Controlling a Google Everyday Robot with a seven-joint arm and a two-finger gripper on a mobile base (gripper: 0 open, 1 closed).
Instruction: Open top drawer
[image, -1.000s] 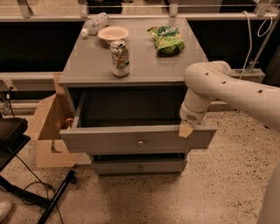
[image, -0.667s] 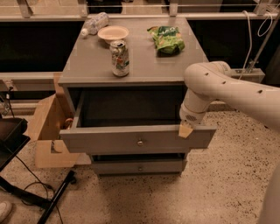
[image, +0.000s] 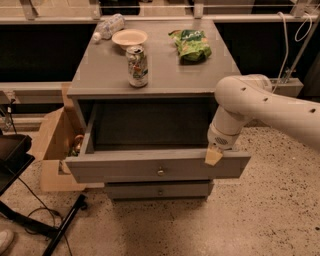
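Starting at the near side, the speckled floor (image: 250, 225) carries a black stand (image: 60, 227) at the lower left, with a thin cable lying beside it. Behind it is the grey cabinet. Its lower drawer (image: 130, 190) is closed and has a small knob in the middle.

Above that one, the top drawer (image: 115, 169) is pulled far out toward the camera. Its wide front panel hangs forward of the cabinet body and its dark inside is open to view. One small round metal knob (image: 160, 172) sits at the centre of this panel.

The hand (image: 214, 156) is at the right end of the top drawer. Its tan tip lies over the upper edge of the front panel, to the right of the knob and a little higher. I cannot tell how far open the hand is, or if it has hold of the panel. The thick white arm (image: 260, 107) comes in from the right and bends down to the hand.

On the left, a cardboard box (image: 50, 142) stands against the side of the cabinet. On the counter (image: 170, 77), a drink can (image: 137, 66) stands upright near the front. Farther back are a pale bowl (image: 129, 37), a plastic bottle (image: 108, 27) lying on its side, and a green bag (image: 190, 45) to the right.
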